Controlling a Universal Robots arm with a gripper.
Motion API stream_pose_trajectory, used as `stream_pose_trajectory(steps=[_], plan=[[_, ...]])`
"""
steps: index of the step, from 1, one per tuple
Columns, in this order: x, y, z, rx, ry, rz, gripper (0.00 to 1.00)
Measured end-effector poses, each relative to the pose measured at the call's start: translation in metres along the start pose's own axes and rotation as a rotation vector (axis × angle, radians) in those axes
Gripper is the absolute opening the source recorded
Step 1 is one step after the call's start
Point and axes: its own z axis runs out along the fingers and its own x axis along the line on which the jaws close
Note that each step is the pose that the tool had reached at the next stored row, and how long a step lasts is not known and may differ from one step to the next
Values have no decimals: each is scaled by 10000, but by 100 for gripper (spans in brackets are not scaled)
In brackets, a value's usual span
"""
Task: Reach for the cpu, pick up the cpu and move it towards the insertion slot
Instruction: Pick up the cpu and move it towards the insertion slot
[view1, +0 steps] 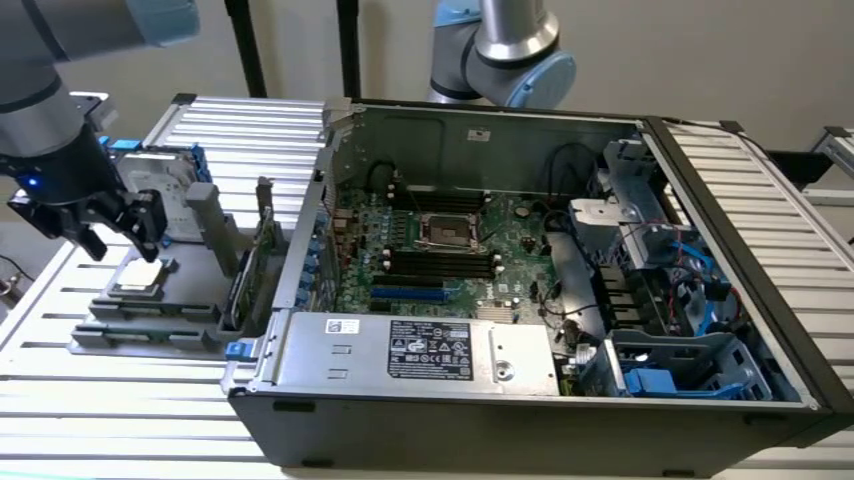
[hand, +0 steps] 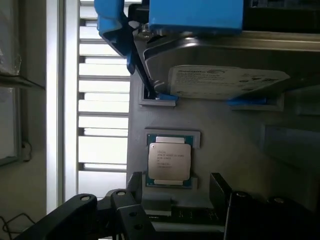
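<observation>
Directly under the claw (view1: 120, 243): the cpu (view1: 140, 278), lying flat, silver lid up, seated in a square recess of a grey fixture (view1: 134, 335). Claw released, fingers (view1: 147, 232) spread wide, gripping nothing; poised just above the cpu, contact with it impossible to tell. From the wrist: the cpu (hand: 169, 161) lined up with the gap between the two black fingers (hand: 125, 215), faint print on the lid, pale green rim visible at two edges. Past the cpu from the claw: upright silver hard drive (hand: 225, 75) with blue rails, standing in the same fixture. Well apart from the claw, inside the open computer case (view1: 467, 125): the insertion slot (view1: 447, 231), dark square with a shiny frame, on green board, flanked by long black memory slots (view1: 441, 262). Fixture and case both resting on a slatted metal table (view1: 134, 410).
</observation>
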Motion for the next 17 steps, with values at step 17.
stream_pose_trajectory(steps=[17], plan=[[43, 29, 255, 31, -79, 50, 65]])
